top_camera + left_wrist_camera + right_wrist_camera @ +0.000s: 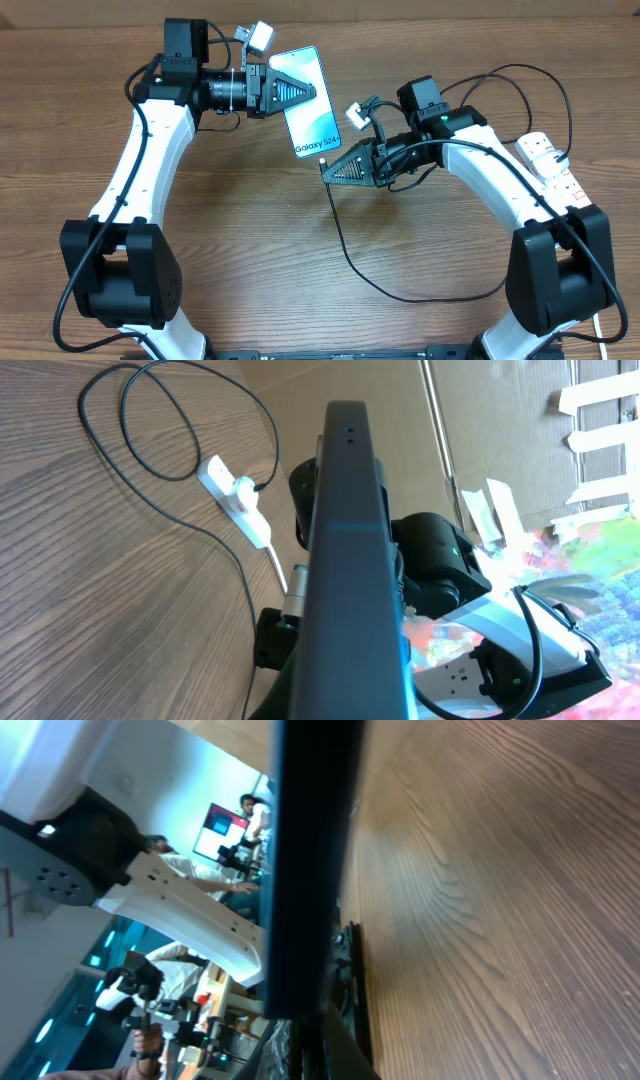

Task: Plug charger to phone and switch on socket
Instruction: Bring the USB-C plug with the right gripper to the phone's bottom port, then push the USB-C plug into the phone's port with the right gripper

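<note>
Socket [548, 160] far right, charger [341, 235] end just before phone [308, 100].

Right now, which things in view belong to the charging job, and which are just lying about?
Job: phone, held in the left gripper; black cable, its end in the right gripper; white power strip.
Lying about: cardboard; people in the background.
</note>
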You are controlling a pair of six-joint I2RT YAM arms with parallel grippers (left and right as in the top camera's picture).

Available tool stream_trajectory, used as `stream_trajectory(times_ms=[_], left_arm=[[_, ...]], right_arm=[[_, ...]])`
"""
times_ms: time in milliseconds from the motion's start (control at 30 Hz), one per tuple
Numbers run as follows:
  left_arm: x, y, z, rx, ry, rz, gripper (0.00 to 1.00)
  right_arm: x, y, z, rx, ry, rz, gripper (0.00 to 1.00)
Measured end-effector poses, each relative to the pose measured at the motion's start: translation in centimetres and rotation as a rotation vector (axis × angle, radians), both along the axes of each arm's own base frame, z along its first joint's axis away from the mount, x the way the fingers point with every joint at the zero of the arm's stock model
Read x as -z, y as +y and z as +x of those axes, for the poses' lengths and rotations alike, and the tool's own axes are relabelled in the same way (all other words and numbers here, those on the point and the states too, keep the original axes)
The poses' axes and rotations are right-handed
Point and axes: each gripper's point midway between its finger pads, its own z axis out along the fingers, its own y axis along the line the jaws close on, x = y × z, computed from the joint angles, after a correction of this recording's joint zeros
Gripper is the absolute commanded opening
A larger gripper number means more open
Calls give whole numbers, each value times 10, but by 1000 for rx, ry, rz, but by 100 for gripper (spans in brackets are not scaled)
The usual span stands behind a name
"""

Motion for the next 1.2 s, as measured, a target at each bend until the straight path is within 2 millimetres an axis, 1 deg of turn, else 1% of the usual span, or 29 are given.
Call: stream_trajectory(times_ms=[333, 533, 1000, 1200], left_arm=[[0, 0, 0, 0, 0, 0, 4], [0, 0, 0, 0, 1, -1, 4], [0, 2, 1, -6, 14, -1, 4], [0, 2, 1, -6, 14, 0, 4]], right_arm=[[-4, 1, 1, -7, -15, 28, 4], [-8, 3, 8, -3, -44, 45, 4], [-7, 4, 7, 1, 16, 22, 4], [-7, 4, 8, 2, 12, 20, 4]])
